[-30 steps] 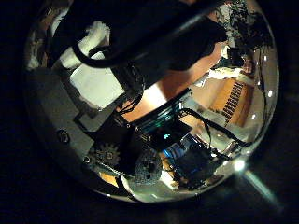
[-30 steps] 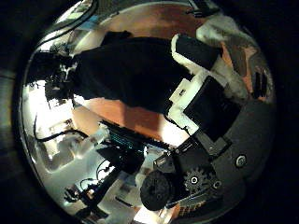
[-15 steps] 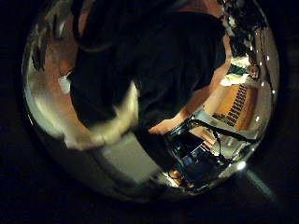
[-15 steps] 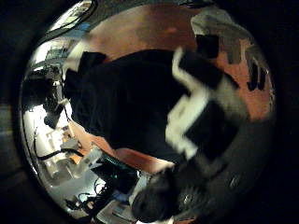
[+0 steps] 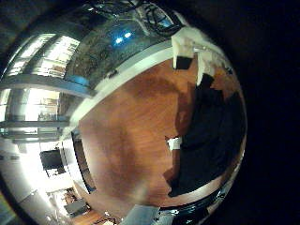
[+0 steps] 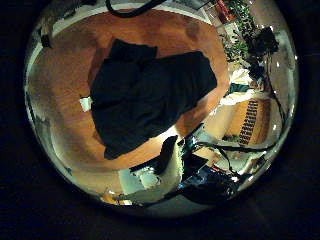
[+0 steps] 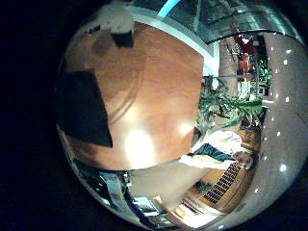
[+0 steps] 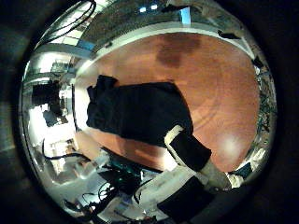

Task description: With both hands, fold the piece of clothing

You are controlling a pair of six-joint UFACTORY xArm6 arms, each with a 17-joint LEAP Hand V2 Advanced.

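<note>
While both palms look down from well above, the dark garment lies spread on the wooden table, rumpled, one narrower part trailing off its main body. No outside view; colour only dark. A small white tag sits at one edge. Left hand: fingers straight, apart, holding nothing. Right hand: one finger shows, roughly straight; nothing gripped. Judgement: soft, light, limp cloth, will sag and drag if lifted by one point. Best pinched at two outer corners or along the hem, one hand each.
</note>
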